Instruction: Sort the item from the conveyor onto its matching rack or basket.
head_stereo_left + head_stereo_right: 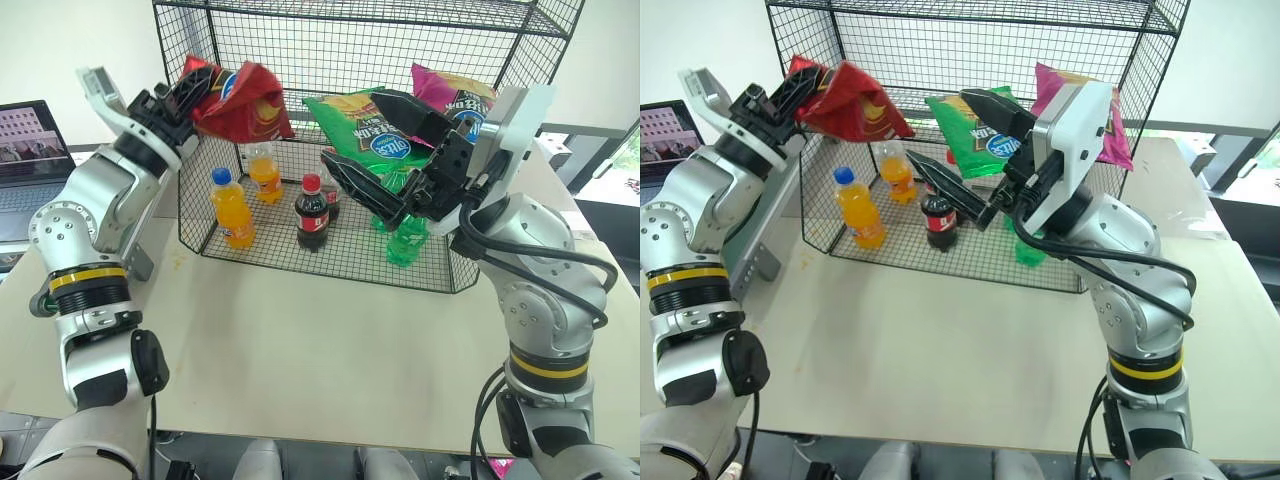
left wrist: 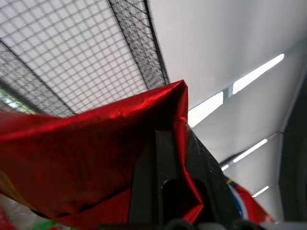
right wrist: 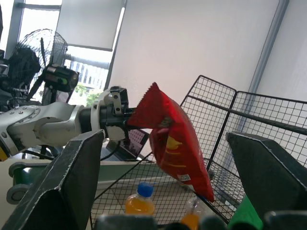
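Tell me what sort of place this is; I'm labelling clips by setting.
Likely an office or lab test bench staged as a shop: a wire rack holding crisp bags and drink bottles, a laptop, a window blind.

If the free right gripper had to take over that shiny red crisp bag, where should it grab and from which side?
Probably the lower free corner of the shiny red crisp bag, approached from the rack's open front. The left gripper already pinches the top crimped corner, so the bag hangs slanting with its flat lower seam exposed. The right gripper, jaws open, would likely close best across that thin seam rather than the puffy middle.
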You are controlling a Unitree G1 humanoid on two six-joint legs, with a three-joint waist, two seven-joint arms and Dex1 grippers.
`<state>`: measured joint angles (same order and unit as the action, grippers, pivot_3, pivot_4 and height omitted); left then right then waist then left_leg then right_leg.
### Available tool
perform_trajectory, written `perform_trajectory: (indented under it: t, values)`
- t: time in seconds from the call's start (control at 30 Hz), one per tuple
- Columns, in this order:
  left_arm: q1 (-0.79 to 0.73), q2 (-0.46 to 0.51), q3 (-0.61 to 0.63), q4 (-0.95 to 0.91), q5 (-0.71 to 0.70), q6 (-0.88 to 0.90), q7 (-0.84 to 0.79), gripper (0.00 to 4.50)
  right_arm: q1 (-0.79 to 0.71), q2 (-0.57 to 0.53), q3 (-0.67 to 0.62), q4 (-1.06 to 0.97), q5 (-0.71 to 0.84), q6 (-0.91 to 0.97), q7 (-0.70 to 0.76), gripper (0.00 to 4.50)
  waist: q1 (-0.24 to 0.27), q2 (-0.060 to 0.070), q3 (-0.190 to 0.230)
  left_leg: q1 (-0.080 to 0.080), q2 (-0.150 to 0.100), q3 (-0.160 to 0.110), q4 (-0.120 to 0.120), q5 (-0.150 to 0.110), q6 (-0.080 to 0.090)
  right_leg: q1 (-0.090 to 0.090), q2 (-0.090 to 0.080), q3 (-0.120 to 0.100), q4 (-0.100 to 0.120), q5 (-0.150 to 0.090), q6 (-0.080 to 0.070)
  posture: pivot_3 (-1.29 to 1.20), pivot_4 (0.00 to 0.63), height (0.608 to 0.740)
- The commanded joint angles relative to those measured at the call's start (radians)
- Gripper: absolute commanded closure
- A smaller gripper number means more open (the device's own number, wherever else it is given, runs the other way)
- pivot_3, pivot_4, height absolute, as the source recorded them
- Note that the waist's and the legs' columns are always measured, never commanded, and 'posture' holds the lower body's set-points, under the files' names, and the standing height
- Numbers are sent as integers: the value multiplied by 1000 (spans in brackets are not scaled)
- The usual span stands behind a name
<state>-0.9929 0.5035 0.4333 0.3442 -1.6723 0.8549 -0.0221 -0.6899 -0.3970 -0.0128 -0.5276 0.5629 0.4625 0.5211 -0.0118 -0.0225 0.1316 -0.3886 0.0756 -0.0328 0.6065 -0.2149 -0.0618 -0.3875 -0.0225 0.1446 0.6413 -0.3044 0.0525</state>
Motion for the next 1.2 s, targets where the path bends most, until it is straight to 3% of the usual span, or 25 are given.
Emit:
perform_trajectory:
  t: [0.03,0.4,0.73,0.97,1.2]
  values:
    - [-88,-1,21,-53,-5,12,-64,4464,-26,7,-12,-12,-7,-26,-9,0,-1,0,0,0,0,0,0,0,0,0,0,0,0,0,0,0,150,740]
    - [17,-8,45,43,149,27,-129,4464,-36,15,-16,-3,-17,-41,-11,0,-5,2,0,1,0,0,0,1,0,0,0,0,1,0,0,0,150,740]
    - [87,-13,109,22,228,-1,-40,4464,-43,21,-14,8,-23,-49,-4,0,-3,2,0,1,0,-1,0,1,0,0,0,0,1,0,0,0,150,740]
    - [0,-49,126,102,292,-53,-13,4464,-75,30,-7,15,-32,-53,-1,0,1,2,0,0,0,-1,0,1,0,0,0,-1,1,0,0,0,150,740]
    - [-158,-35,118,345,444,-118,-58,4464,-103,35,0,16,-43,-44,-12,0,-2,2,0,0,0,-3,-1,1,0,0,0,-2,0,0,0,0,150,740]
